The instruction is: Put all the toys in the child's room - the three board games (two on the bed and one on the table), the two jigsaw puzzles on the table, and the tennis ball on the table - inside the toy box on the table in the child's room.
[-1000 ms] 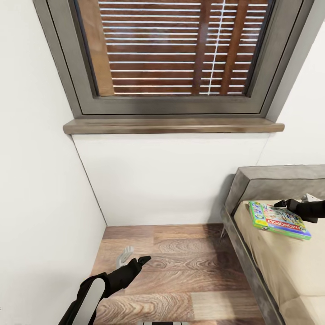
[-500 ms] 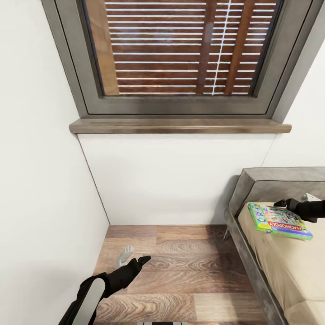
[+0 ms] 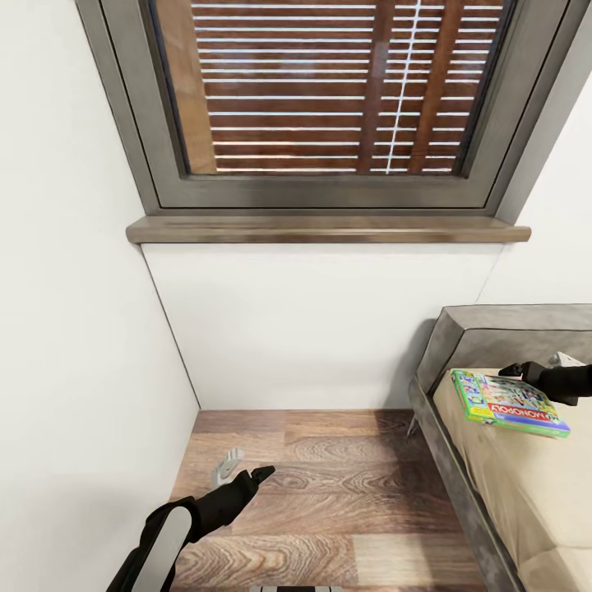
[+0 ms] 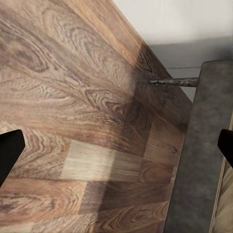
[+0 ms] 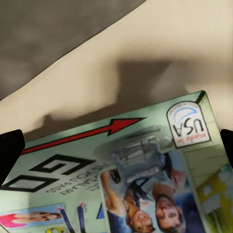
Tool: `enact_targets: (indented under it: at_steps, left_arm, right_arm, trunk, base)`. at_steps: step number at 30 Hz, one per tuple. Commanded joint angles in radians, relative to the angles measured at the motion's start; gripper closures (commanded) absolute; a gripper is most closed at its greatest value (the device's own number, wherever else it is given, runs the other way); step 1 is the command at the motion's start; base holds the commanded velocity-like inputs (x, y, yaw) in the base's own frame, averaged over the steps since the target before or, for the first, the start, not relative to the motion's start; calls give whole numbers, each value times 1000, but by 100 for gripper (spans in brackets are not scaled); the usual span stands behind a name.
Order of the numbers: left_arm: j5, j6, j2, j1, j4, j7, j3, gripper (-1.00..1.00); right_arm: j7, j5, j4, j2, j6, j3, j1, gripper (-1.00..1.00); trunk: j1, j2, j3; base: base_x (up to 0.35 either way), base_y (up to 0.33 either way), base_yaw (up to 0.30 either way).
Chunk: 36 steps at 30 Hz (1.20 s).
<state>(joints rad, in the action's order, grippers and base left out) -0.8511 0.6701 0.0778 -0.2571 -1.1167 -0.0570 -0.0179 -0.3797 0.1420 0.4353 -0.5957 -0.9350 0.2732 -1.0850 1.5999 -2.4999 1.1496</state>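
the board game (image 3: 508,403), a green monopoly box, lies flat on the tan mattress at the right edge of the frame, near the bed (image 3: 460,477)'s grey headboard. the right gripper (image 3: 516,371) hovers just over its far edge, fingers spread wide with nothing between them; its wrist camera looks straight down at the box lid (image 5: 126,179). lower left, the left gripper (image 3: 245,470) hangs over the wood floor (image 3: 329,493), jaws parted and empty. a window (image 3: 329,90) with blinds fills the top.
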Motion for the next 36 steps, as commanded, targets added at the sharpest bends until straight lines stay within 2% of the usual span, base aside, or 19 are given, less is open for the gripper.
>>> enact_targets:
  at_steps: [1, 36]
  left_arm:
    - [1, 4, 0, -1, 0, -3, 1, -100]
    - [1, 4, 0, -1, 0, -3, 1, -100]
  right_arm:
    - [-1, 25, -55, 1, -10, 5, 0, -100]
    - [-1, 25, -56, 1, -3, 6, 5, -100]
  trunk:
    - [0, 0, 1]
    - [0, 0, 1]
  base:
    - [0, 0, 1]
    - [0, 0, 6]
